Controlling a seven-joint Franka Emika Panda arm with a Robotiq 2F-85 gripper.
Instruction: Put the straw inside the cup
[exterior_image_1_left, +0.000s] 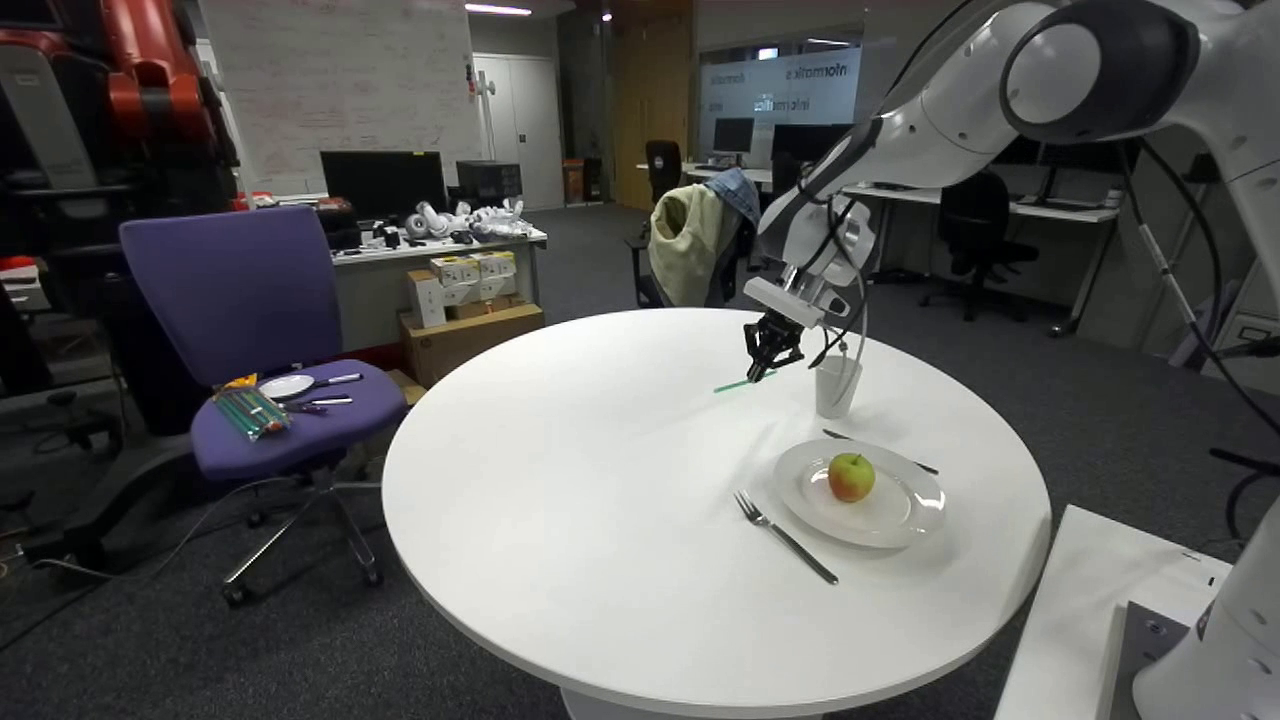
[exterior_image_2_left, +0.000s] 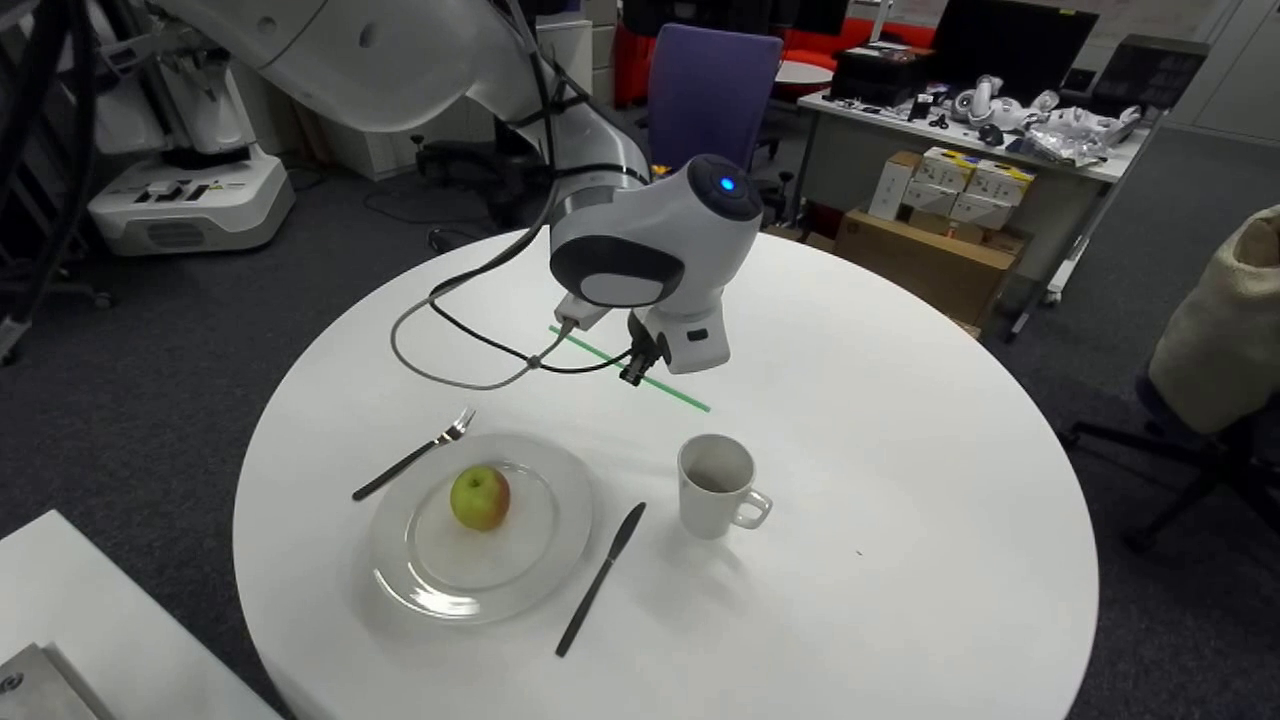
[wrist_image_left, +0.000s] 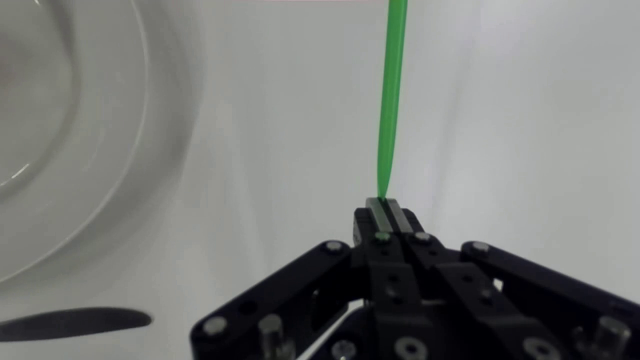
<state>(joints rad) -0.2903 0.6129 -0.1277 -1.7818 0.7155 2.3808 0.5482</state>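
Gripping the straw partway along its length; the gripper has its jaws drawn right together, pads nearly meeting, the green tube pinched between their tips; the straw narrows where it enters the pads; in the wrist view its visible part runs straight out past the fingertips, to the right of the plate and apart from it; in both exterior views straw and gripper show farther back than the plate, a length of straw sticking out on either side of the end of the arm; whether the straw touches the table I cannot tell.

White, with a handle, the cup stands upright on the table near the plate, handle turned away from the plate; the straw is outside it, the two apart; a red-and-green apple rests about the plate's middle; the knife lies just beside the plate, on the side where the cup stands; the fork lies just beside the plate on the opposite side; blade and tines both point toward the gripper's side of the plate; the arm reaches over the table past the plate, a blue light glowing at its wrist, cables looping loosely beside it; well apart from the plate, past the table's edge, stands a purple chair with a packet on its seat, its contents green.
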